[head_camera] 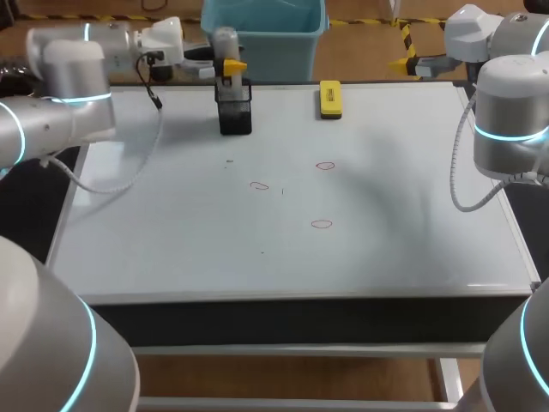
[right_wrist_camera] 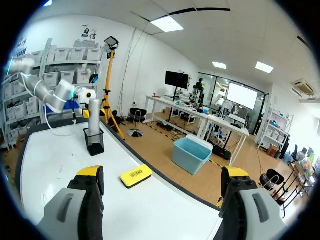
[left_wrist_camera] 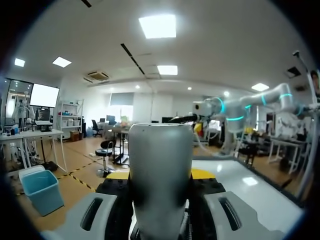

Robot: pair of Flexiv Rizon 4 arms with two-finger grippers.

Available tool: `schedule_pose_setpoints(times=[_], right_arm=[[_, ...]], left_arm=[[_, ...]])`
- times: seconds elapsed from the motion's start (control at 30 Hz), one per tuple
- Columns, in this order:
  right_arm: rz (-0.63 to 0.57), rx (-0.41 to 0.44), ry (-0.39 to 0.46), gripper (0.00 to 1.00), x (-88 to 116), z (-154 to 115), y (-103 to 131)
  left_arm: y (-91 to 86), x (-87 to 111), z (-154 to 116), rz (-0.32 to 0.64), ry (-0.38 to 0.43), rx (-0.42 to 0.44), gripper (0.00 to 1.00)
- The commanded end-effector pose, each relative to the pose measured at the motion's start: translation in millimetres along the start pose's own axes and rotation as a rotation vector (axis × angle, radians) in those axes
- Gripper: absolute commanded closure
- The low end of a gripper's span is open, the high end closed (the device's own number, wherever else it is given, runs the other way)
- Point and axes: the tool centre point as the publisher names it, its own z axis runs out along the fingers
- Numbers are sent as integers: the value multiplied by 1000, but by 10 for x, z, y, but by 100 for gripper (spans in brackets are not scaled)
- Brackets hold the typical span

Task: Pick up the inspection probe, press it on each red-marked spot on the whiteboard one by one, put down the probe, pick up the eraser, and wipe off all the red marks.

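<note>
Black holder (head_camera: 235,116) upright near far edge.

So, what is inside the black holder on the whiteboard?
The grey inspection probe stands upright in the holder, with the left tool closed around its upper part. The probe's lower end is hidden by the holder's walls.

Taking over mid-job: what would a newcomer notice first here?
The left gripper clasping the grey probe, which stands in its black holder at the whiteboard's far edge. Next, three red marks mid-board, and the yellow eraser beyond them.
</note>
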Motion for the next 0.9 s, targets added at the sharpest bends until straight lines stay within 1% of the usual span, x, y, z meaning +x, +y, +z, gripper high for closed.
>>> schedule_pose_setpoints(times=[0.03, 0.17, 0.4, 0.6, 0.73, 0.9], right_arm=[[0, 0, 1, 0, -5, 1, -2], [0, 0, 1, 0, -5, 1, -2], [0, 0, 1, 0, -5, 1, -2], [0, 0, 1, 0, -5, 1, -2], [0, 0, 1, 0, -5, 1, -2], [0, 0, 1, 0, -5, 1, -2]], left_arm=[[-204, 139, -47, 9, -39, -17, 100], [-348, 184, -44, 27, -43, -7, 100], [-664, 303, -43, 64, -41, 7, 100], [-908, 388, -162, 95, -91, 18, 100], [-1007, 432, -315, 89, -138, 12, 100], [-1011, 476, -547, 76, -208, 3, 100]])
